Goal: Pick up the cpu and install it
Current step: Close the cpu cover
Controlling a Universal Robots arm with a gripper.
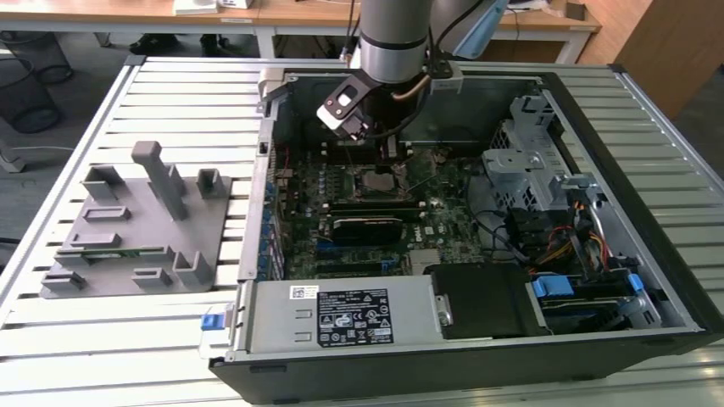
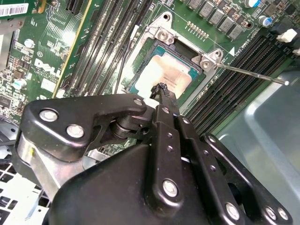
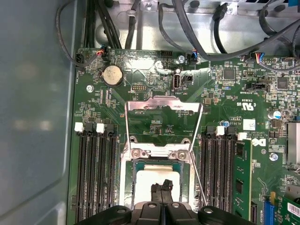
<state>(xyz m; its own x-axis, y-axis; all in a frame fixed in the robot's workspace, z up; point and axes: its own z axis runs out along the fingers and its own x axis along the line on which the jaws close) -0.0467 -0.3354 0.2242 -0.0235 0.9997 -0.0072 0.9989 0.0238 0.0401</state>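
The cpu (image 2: 165, 74) lies flat in the open motherboard socket (image 2: 161, 35), its pale metal top facing up; it also shows as the cpu (image 3: 149, 180) in the first wrist view. My gripper (image 2: 161, 89) hangs just above the cpu, black fingertips (image 3: 156, 188) pressed together with nothing seen between them. In the exterior view the gripper (image 1: 379, 144) is inside the computer case, over the socket (image 1: 378, 180). I cannot tell whether the tips touch the cpu.
The socket's metal cover (image 3: 164, 105) is swung open and its thin lever (image 2: 253, 75) sticks out sideways. Black memory slots (image 3: 96, 173) flank the socket. A grey tray (image 1: 136, 229) with upright posts stands on the slatted table at the exterior view's left. Cables and a drive cage (image 1: 531, 161) fill the case's right side.
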